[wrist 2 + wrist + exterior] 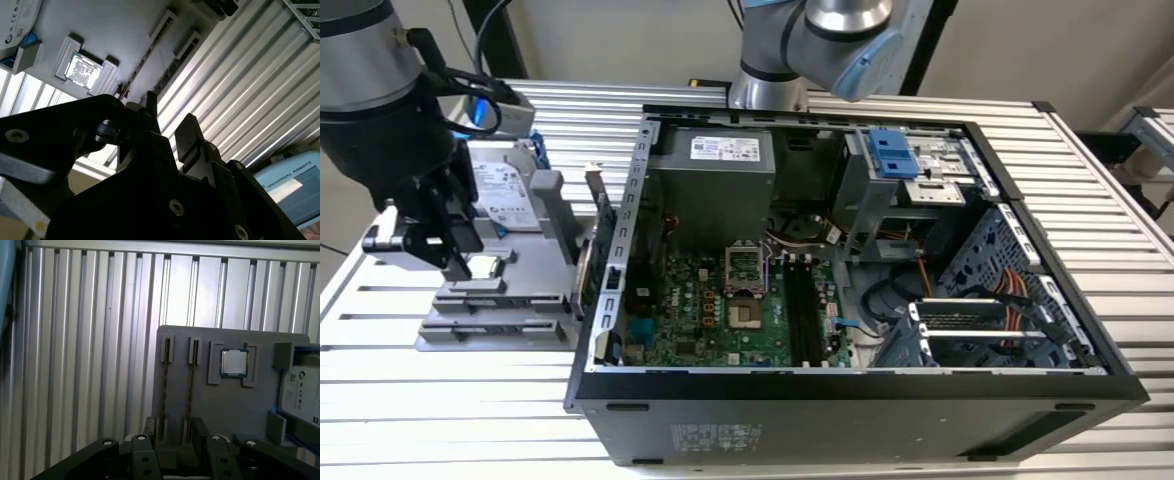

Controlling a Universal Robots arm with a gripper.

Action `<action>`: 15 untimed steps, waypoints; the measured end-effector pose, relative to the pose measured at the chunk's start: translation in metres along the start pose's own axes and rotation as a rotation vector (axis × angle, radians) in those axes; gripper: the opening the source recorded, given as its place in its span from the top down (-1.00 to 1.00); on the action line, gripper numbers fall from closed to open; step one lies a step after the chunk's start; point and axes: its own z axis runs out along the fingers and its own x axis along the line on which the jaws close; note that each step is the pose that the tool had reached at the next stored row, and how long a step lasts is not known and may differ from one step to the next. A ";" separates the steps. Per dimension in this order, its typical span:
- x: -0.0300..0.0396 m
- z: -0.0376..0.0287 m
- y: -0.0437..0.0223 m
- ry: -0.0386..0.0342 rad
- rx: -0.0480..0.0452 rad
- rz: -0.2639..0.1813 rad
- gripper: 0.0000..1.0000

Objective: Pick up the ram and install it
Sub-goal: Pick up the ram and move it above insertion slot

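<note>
One arm, and the ram is not yet picked. The slatted aluminium bench (1121, 200) carries everything.

- **PC case** (854, 405): biggest item, laid on its side with the panel off, so the motherboard (700, 315) faces up and can be reached from above.
- **Memory slots** (803, 310): long and black, beside the CPU socket (740, 265). They look empty, though the exterior view doesn't settle it.
- **Grey parts fixture** (494, 330): just beside the case, on the exterior view's left.
- **Hard drive** (300, 390): in a blue frame, standing at one end of the fixture.
- **Gripper** (454, 262): hangs over the fixture, apart from it.
- **Fingers** (150, 427): spread fully open with nothing between them. In the first wrist view they bracket the fixture's two narrow slots.
- **Ram** (191, 385): stands on its long edge in one of those slots, with a second stick (165, 375) in the neighbouring slot. Edge-up seating presumably leaves the top edge free for a pinch from above. Can't tell which stick the gripper is lined up on.
- **CPU** (234, 362): smallest item, lying flat in its own pocket next to the slots.
</note>
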 end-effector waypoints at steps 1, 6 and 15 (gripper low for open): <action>-0.0001 0.0007 0.0002 0.0005 0.0000 0.000 -1.00; -0.0003 0.0035 0.0013 0.0035 -0.0002 0.000 -1.00; -0.0005 0.0083 0.0025 0.0072 -0.0006 0.000 -1.00</action>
